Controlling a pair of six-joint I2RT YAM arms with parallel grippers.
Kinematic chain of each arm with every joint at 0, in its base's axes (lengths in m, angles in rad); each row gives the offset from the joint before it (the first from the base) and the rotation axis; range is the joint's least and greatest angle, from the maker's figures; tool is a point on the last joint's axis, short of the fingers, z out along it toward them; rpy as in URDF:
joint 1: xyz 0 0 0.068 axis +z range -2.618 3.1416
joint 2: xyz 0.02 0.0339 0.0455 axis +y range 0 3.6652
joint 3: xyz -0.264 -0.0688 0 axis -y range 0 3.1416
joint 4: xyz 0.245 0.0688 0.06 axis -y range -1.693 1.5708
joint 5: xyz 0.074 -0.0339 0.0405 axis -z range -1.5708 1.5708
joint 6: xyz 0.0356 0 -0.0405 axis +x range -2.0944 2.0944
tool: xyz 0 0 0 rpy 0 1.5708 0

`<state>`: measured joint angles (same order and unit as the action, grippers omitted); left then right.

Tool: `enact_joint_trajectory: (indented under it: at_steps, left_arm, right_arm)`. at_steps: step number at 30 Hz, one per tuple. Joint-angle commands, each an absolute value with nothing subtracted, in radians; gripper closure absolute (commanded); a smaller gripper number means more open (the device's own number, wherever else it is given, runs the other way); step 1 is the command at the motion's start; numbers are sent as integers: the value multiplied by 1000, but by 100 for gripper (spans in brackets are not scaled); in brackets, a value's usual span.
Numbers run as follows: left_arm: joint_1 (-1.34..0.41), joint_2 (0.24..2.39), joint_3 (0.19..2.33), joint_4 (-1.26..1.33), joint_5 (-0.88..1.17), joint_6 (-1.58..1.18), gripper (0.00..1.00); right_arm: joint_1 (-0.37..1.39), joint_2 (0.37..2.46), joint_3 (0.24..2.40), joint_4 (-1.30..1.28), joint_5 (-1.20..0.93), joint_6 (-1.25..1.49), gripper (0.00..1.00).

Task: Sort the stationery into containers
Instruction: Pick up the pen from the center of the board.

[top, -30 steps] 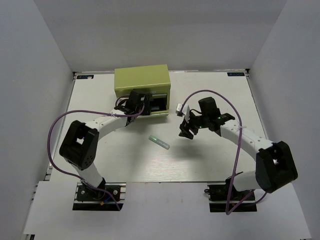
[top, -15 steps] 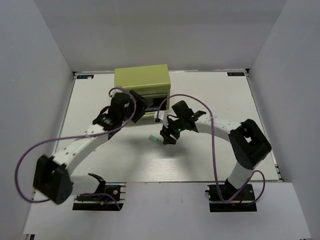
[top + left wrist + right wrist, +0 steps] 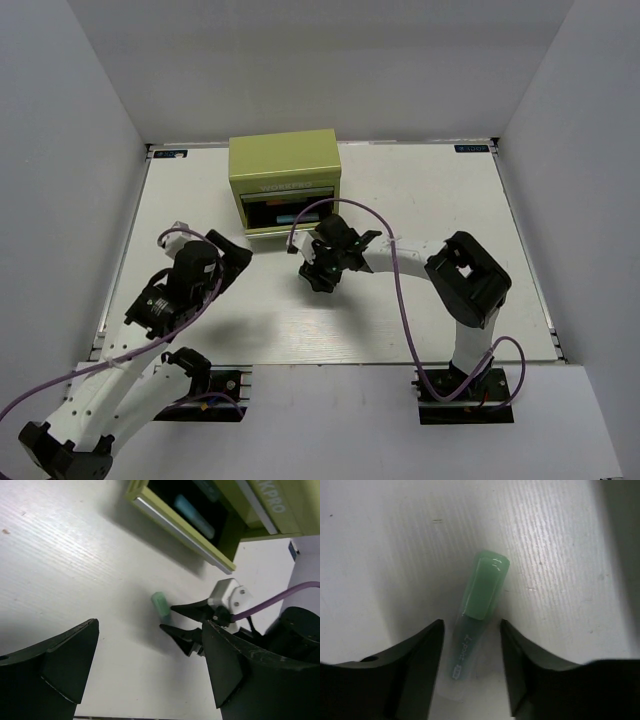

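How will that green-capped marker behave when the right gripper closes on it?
The green-capped marker looks flat-sided and glossy, so it may slip if pinched off-centre. It seems rigid plastic and is probably light. Lying flat on the table inside the open right gripper, it should lift cleanly.

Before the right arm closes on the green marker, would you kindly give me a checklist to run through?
1. Green-capped marker lies flat between the right gripper fingers: ok.
2. Right jaws open, a gap on each side: ok.
3. Drawer of the chest open: ok.
4. Left gripper open, off to the drawer's left side: ok.
5. Room left beside the light blue marker in the drawer: cannot tell.
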<state>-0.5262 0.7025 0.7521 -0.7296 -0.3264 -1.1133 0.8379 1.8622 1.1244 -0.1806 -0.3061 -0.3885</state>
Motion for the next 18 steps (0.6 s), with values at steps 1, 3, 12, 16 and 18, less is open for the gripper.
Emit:
enact_joint_trajectory:
  at_steps: [1, 3, 12, 16, 18]
  left_arm:
    - [-525, 675, 729, -865, -383, -1173, 6]
    - [-525, 675, 716, -890, -383, -1212, 6]
    - [-525, 684, 649, -865, -336, -1264, 6]
    - [-525, 704, 595, -804, -287, -1275, 6]
    - [-525, 713, 566, -781, -262, -1284, 6]
  right_arm:
    - [851, 1882, 1140, -158, -215, -367, 48]
    - [857, 1869, 1111, -149, -198, -376, 58]
    - [847, 1692, 1032, -159, -186, -521, 93]
    - [836, 1579, 1077, -166, -219, -668, 93]
    - [839, 1546, 1124, -155, -227, -750, 93]
